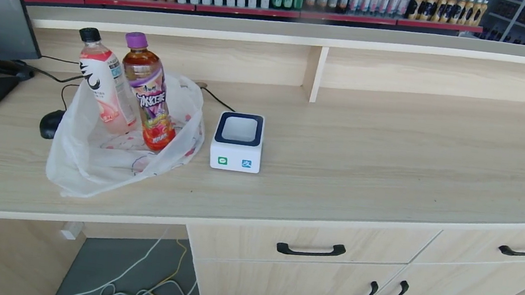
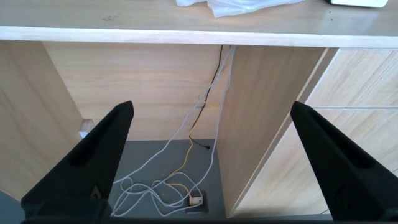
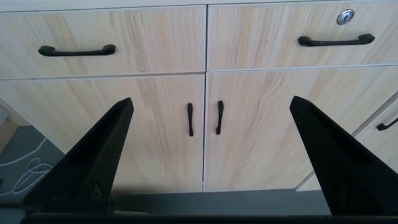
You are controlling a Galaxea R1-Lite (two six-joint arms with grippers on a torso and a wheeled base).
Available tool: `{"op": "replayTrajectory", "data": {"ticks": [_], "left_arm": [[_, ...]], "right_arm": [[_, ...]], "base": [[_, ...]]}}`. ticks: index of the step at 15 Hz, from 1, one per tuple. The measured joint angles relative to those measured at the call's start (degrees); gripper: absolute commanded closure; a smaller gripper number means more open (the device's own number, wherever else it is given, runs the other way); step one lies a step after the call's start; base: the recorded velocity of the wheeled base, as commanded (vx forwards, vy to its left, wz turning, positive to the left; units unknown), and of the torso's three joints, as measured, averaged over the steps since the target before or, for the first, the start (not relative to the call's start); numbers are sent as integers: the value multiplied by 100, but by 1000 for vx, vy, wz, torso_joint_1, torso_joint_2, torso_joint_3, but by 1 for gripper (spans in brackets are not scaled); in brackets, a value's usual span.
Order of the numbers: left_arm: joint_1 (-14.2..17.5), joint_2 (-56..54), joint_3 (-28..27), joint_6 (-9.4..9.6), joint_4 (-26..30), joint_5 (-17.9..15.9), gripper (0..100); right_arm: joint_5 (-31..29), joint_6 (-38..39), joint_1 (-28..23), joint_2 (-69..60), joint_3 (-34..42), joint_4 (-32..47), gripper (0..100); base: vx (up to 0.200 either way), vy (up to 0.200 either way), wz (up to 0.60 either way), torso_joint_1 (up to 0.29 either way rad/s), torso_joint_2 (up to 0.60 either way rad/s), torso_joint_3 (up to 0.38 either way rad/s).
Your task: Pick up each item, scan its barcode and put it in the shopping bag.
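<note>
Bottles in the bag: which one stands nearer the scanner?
The purple-capped bottle of amber drink; the black-capped bottle stands on its far side from the scanner.

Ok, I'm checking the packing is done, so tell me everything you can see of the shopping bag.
The shopping bag is thin, white, half see-through plastic with a faint print, crumpled and slumped open on the wooden counter, left of the white scanner. Inside it lean a black-capped pink bottle and a purple-capped tea bottle. A black mouse sits at its left edge.
</note>
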Motion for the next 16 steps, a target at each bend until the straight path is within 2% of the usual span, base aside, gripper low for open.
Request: {"op": "replayTrajectory", "data": {"ticks": [16], "left_arm": [[-7, 0, 0, 18, 0, 2, 0]], "right_arm": [[2, -68, -4, 0, 0, -2, 0]], "base": [[0, 0, 0, 0, 0, 0]]}}
